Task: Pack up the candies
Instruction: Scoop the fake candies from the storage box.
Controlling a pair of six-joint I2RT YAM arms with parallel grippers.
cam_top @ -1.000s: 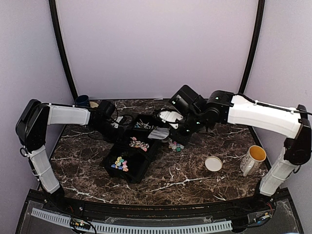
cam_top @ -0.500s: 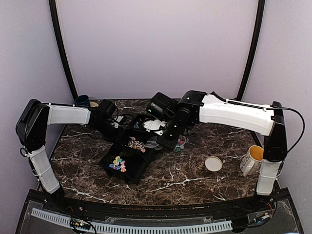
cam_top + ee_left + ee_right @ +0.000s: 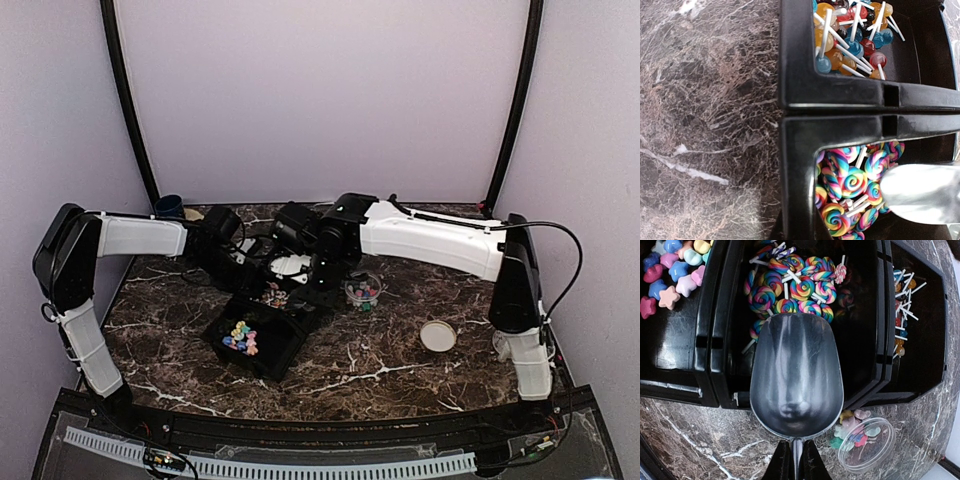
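A black three-compartment tray holds the candies: bright star-shaped ones in the near compartment, swirl lollipops in the middle and small ball lollipops in the far one. More candies lie in a clear round tub standing beside the tray. My right gripper is shut on the handle of an empty metal scoop, which hangs over the swirl lollipops. At the tray's far-left rim my left gripper is shut on it.
A round tan lid lies on the marble table right of the tray. A mug peeks out behind the right arm's base. A dark blue cup stands at the back left corner.
The right arm has swung left with the scoop, from beside the clear tub to over the tray's middle compartment. The left arm has stayed at the tray's rim.
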